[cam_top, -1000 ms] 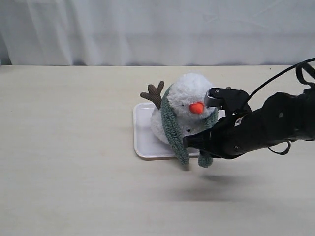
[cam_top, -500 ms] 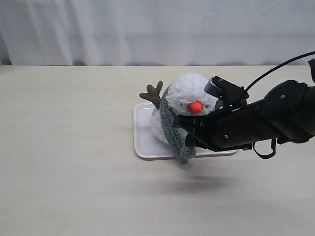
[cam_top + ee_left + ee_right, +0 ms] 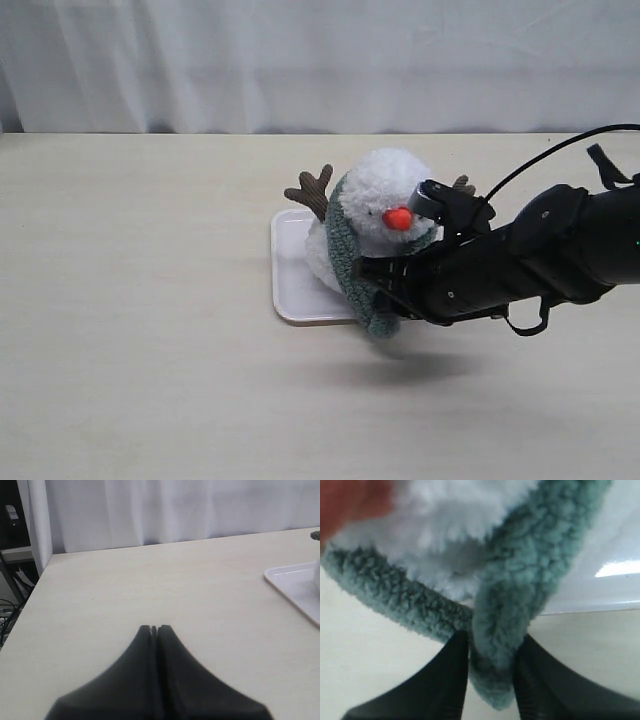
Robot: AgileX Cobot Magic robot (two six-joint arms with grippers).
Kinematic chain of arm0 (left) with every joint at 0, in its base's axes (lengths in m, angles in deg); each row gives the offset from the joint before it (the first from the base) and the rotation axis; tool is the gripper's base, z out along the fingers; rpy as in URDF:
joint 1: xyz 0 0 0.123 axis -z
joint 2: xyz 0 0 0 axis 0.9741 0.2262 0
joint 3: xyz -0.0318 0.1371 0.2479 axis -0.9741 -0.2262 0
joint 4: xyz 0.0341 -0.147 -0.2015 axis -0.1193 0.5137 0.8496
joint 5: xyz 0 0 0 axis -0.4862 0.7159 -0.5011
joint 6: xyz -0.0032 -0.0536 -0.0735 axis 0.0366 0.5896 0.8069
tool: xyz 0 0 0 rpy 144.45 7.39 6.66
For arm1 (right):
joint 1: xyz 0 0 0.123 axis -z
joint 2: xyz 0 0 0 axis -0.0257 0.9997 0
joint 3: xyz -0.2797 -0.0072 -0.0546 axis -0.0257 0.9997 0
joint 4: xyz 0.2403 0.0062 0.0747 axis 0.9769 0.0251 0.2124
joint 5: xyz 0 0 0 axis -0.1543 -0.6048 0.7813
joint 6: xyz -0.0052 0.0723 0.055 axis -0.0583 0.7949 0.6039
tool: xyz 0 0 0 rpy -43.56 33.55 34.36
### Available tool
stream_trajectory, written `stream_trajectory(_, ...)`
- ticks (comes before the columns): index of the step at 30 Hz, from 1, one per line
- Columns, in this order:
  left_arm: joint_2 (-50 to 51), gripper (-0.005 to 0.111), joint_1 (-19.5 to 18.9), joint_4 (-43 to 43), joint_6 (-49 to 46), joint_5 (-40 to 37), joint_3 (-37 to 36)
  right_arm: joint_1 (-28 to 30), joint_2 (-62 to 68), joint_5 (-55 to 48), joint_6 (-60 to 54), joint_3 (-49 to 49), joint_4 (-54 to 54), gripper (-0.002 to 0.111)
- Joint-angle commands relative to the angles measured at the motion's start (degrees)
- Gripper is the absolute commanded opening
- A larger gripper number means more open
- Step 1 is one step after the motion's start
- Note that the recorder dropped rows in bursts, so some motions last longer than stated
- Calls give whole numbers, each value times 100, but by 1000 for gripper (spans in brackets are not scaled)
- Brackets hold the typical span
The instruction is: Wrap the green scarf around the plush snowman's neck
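The green scarf [image 3: 344, 250] lies round the neck [image 3: 335, 222] of the plush snowman [image 3: 385, 185], which sits on a white tray [image 3: 292, 296] near the middle of the bench [image 3: 150, 300]. 1 strand runs down the side of the head and across the chest. The other end hangs in front, pinched between the 2 fingers of the right gripper [image 3: 491, 652], just where the strands meet. By my judgement the wrap is in its closing step: crossing this end over the other. The next move calls for carrying it past the crossing without dragging the loop off, then letting go. The right arm reaches in low and nearly level, hiding the snowman's lower body. The left gripper [image 3: 155, 629] hovers over bare bench, fingers together on nothing, well to the left of the tray.
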Motion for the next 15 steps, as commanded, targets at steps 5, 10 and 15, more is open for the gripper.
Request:
stream_trajectory(5,-16,0,5,17,-3,70,-19,-3,10,-303,-739,-6,-14,64)
stream_trajectory(10,-16,0,5,17,-3,70,-19,-42,10,-269,-814,-6,-14,65)
stream_trajectory(15,-16,0,5,17,-3,70,-19,-459,88,291,-1030,-6,-21,65)
